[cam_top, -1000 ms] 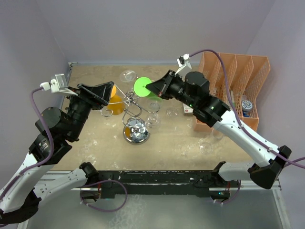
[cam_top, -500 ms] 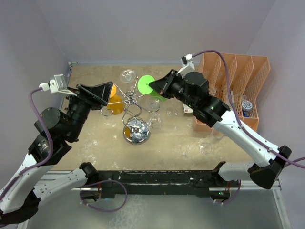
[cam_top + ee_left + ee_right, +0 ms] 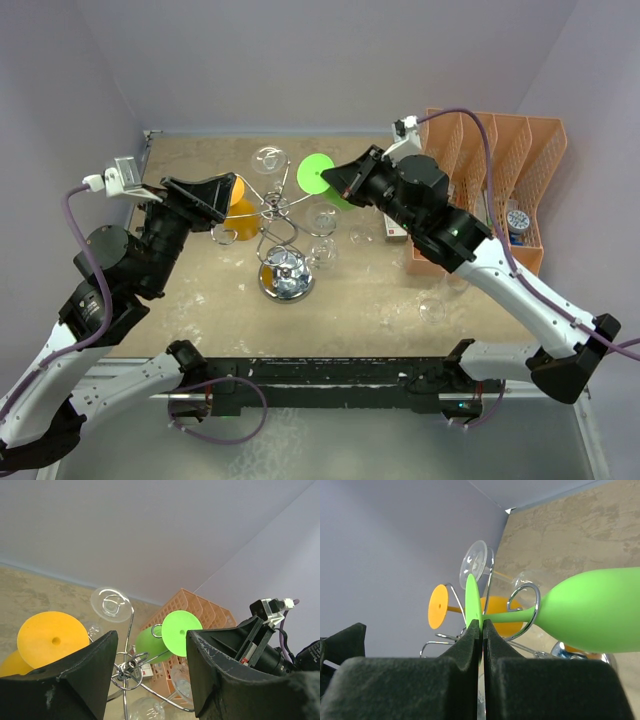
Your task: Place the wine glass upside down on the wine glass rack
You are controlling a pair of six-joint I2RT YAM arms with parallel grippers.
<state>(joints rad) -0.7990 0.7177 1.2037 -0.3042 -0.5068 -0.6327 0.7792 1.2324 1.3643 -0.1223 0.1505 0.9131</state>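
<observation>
A green wine glass [image 3: 590, 610] lies nearly on its side, its stem passing through a curled scroll arm [image 3: 536, 600] of the chrome wine glass rack [image 3: 280, 228]. My right gripper [image 3: 481, 626] is shut on the rim of the glass's round green foot [image 3: 316, 172]. From above, the right gripper [image 3: 338, 180] is just right of the rack's top. My left gripper [image 3: 150, 642] is open and empty, left of the rack [image 3: 125, 667] and pointing at it. An orange glass [image 3: 238, 210] and a clear glass [image 3: 268, 158] hang on the rack.
An orange mesh file organiser [image 3: 500, 170] stands at the back right, close behind my right arm. Loose clear glasses [image 3: 432, 308] lie on the table right of the rack's mirrored base [image 3: 287, 282]. A small box [image 3: 393, 232] sits by the organiser.
My right gripper has drawn the green glass a little to the right and back, so its foot sits farther from the rack's centre. The left arm has not moved.
</observation>
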